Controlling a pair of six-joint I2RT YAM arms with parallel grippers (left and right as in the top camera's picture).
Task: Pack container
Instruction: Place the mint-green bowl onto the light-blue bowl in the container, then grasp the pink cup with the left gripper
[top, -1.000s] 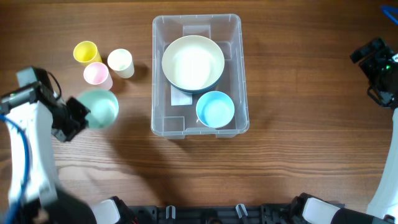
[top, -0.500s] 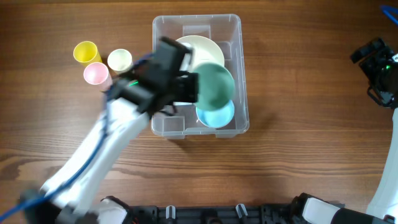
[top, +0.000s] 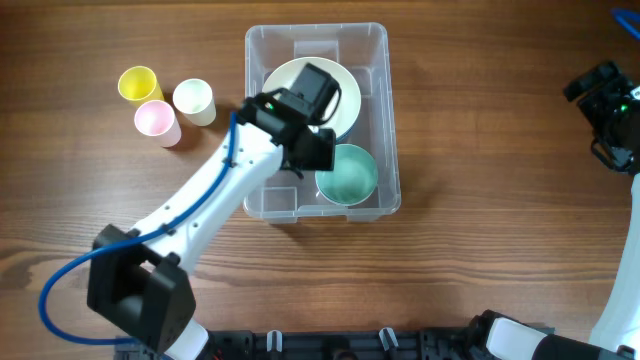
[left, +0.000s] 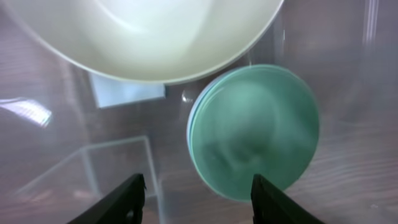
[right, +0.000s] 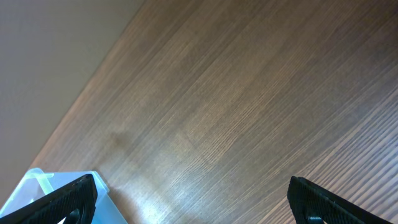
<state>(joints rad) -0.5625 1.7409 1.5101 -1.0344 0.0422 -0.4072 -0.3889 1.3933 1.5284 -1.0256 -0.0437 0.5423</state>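
1. My left gripper (left: 198, 182) hung inside the container (top: 386, 110), fingers spread wide with nothing between them. I pinched no bowl at that moment.
2. Just ahead of my left fingertips sat the mint-green bowl (left: 255, 130), upright on the container's floor. A thin pale blue rim (left: 189, 134) showed along the edge nearest my left finger. I took that to be a blue bowl nested under the green one.
3. Further out from my fingers, the large cream bowl (left: 143, 37) also rested in the container. It was close beside the green bowl and partly over the white label (left: 127, 93) on the base.
4. My right gripper (right: 194, 202) was well away from the container, over bare table (right: 249, 93). Its fingers were spread too and held nothing.
5. So the bowls looked packed: they all lay within the container's walls.
6. Three cups stood outside the container, off to the outer side of my left arm. These were a yellow cup (top: 138, 84), a pink cup (top: 157, 120) and a cream cup (top: 193, 100), close together on the wood.
7. I judged the task roughly halfway done. The cups looked like what was left, and the space beside the bowls looked tight for all three.
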